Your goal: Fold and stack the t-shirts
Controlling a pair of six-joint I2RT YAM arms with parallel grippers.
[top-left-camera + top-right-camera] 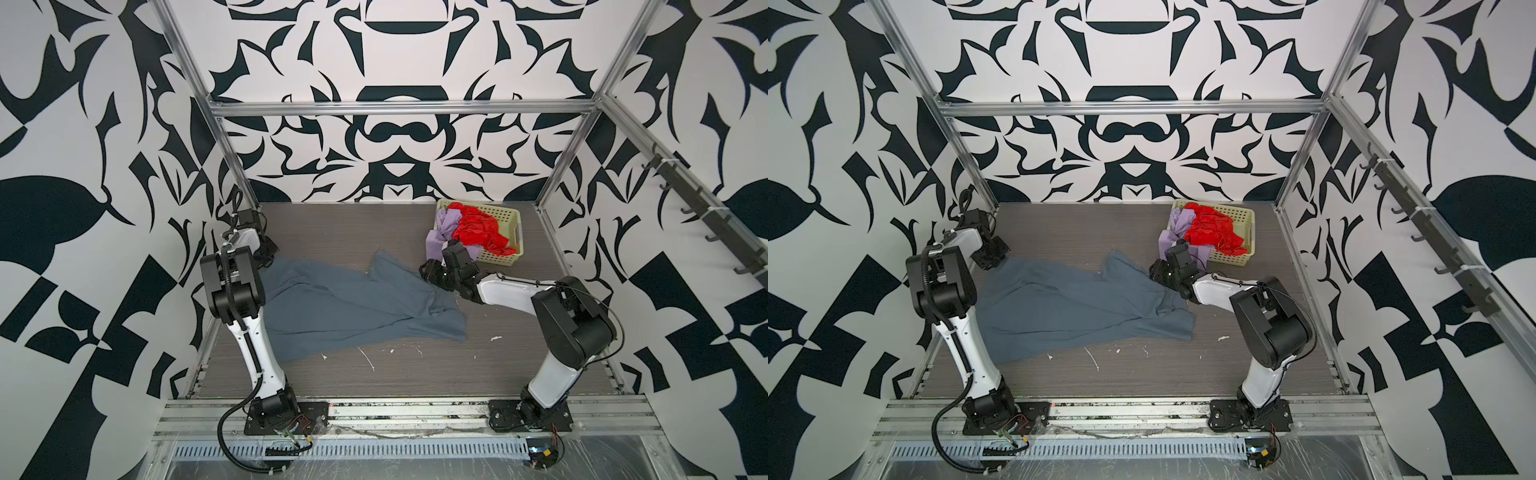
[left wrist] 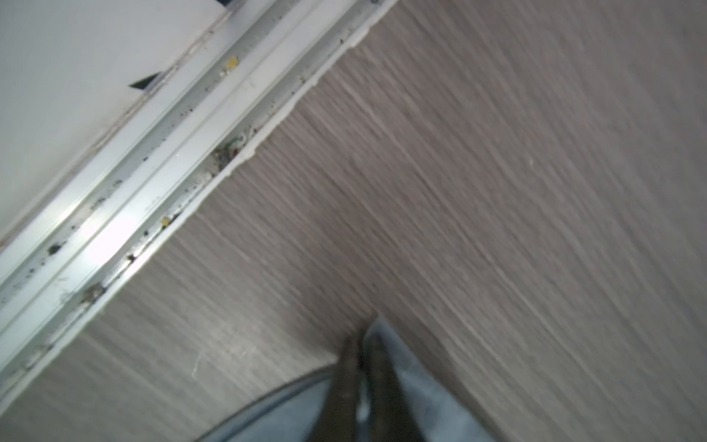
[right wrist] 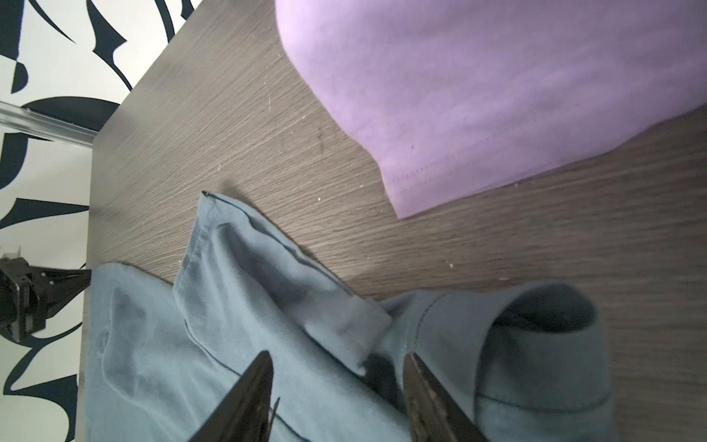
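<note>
A large slate blue-grey t-shirt lies rumpled and spread across the table's middle. My left gripper is at its far left corner, shut, with a fold of the blue-grey cloth pinched between the fingers. My right gripper stands open just above the shirt's right end, by a rolled sleeve, holding nothing. The bright red t-shirt is heaped in the cream basket. The pale lilac t-shirt hangs over the basket's rim onto the table.
The basket sits at the table's back right. An aluminium rail runs along the table's left edge, close to my left gripper. White flecks dot the front of the table. A hook rail lines the right wall.
</note>
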